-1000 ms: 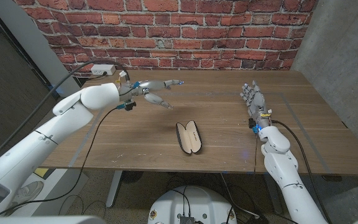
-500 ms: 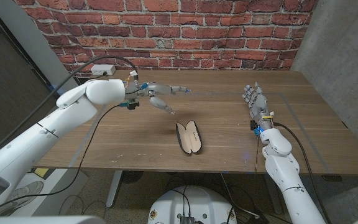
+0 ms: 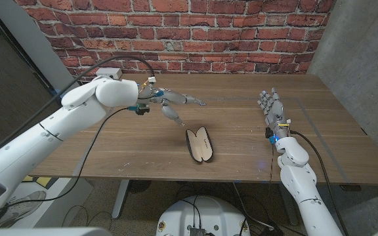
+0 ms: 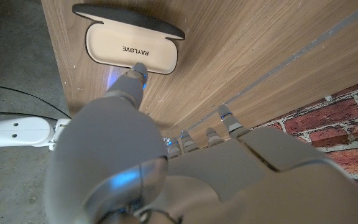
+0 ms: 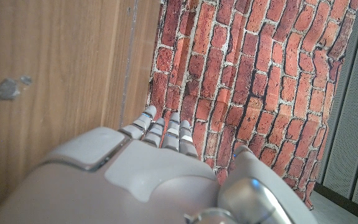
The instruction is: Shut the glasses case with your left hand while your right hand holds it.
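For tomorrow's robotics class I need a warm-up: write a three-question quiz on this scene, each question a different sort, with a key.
1. True or false: the case lies open on the table.
2. Which hand is nearer the case? A) left hand B) right hand
3. Fill in: the word printed inside the case is ____.

Key:
1. True. Neither hand touches it.
2. A. The left hand hovers with fingers spread; the right hand stays far off.
3. RAYLOVE, seen in the left wrist view.
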